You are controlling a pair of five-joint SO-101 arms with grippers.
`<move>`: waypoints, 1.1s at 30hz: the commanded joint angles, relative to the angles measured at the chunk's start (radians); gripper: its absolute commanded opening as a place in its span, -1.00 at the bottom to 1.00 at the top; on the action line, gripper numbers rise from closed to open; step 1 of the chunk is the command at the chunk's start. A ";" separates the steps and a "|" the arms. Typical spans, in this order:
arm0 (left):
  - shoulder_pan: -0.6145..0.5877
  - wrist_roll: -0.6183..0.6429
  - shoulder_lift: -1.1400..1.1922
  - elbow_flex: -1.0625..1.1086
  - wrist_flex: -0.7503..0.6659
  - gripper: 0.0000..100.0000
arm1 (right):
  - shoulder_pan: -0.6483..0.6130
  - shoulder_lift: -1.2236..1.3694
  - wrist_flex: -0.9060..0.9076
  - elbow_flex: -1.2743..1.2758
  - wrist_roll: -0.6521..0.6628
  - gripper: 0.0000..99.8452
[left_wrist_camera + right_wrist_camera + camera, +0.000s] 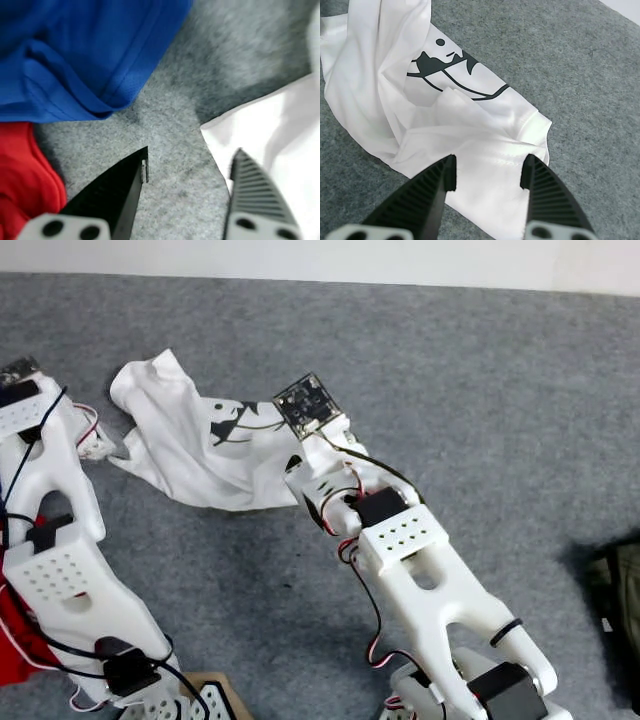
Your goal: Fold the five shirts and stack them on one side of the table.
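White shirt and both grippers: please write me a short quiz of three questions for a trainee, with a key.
1. True or false: the right gripper is open above the white shirt.
2. Which shirt lies next to the red shirt in the left wrist view? A green shirt, B blue shirt, C yellow shirt.
3. Fill in: the left gripper is ___ (open or shut).

Key: 1 true; 2 B; 3 open.
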 commanded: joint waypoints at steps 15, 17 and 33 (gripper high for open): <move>0.074 -0.011 0.122 -0.013 -0.115 -0.57 | 0.013 -0.016 -0.019 -0.005 -0.029 -0.56; 0.085 -0.011 0.122 -0.013 -0.114 -0.57 | 0.013 -0.016 -0.019 -0.005 -0.031 -0.56; 0.183 -0.137 0.130 -0.012 -0.147 -0.99 | -0.019 -0.025 -0.019 0.021 -0.026 -0.56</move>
